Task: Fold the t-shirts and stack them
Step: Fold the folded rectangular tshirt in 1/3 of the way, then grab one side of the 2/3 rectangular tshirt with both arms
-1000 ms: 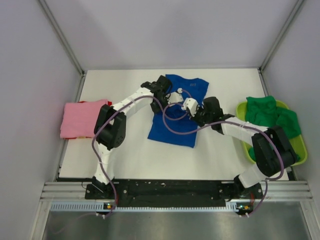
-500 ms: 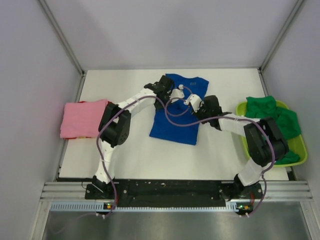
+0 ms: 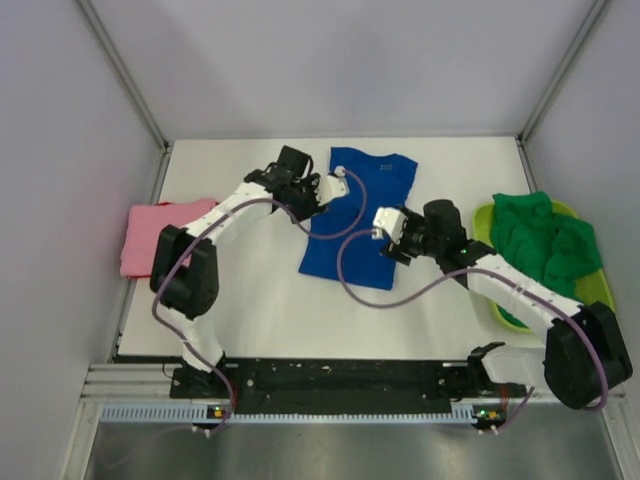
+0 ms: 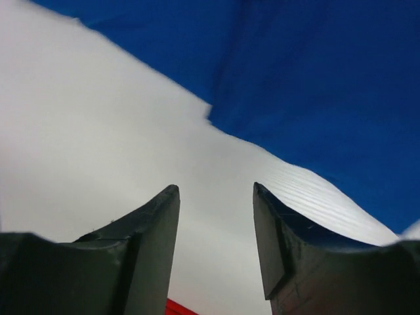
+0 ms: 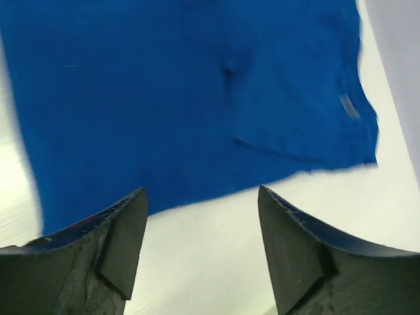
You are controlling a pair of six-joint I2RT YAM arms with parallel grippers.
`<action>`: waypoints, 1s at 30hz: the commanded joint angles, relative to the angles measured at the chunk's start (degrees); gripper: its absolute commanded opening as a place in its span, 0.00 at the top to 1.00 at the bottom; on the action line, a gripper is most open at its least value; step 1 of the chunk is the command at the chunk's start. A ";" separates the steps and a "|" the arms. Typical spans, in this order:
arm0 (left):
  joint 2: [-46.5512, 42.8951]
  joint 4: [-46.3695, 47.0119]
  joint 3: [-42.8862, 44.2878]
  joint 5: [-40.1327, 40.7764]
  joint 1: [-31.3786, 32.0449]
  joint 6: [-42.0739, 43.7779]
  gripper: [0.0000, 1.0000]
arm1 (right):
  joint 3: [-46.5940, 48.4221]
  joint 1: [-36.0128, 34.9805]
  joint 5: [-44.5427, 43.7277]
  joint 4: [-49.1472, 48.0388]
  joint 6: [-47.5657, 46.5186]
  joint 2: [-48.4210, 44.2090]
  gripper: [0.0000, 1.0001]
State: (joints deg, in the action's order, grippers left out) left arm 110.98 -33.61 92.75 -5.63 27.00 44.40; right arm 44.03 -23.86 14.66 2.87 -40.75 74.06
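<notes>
Your left pincer (image 4: 215, 190) is spread wide with nothing in it, over bare bench (image 3: 260, 300) at the left edge of the blue tee (image 3: 358, 215). Likewise your right pincer (image 5: 202, 191): wide, empty, at its right edge. Blue tee lies flat mid-frame. Pink tee (image 3: 165, 235) sits folded far left. Green tees (image 3: 545, 235) are heaped in the basket (image 3: 603, 292), right.

White table (image 3: 250, 300) with blue tee (image 3: 348, 250) mid-back, pink tee (image 3: 150, 235) left, lime basket (image 3: 603, 287) seemingly at right edge
</notes>
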 commanded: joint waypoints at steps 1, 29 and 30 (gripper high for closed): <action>-13.14 -1.81 -16.42 -19.32 1.91 16.57 0.41 | -6.23 -5.75 11.71 9.51 -14.52 -4.98 0.31; -12.09 0.39 -31.23 -6.77 7.89 17.13 1.00 | -2.11 -13.67 -1.03 17.16 -13.04 8.48 1.00; -13.23 -1.27 -30.70 -6.24 7.80 16.43 1.00 | -2.11 -14.19 -1.12 18.47 -12.86 7.25 1.00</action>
State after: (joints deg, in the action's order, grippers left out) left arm 99.74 -29.30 60.38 -15.94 34.11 63.81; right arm 40.62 -35.88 15.22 15.05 -56.64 84.60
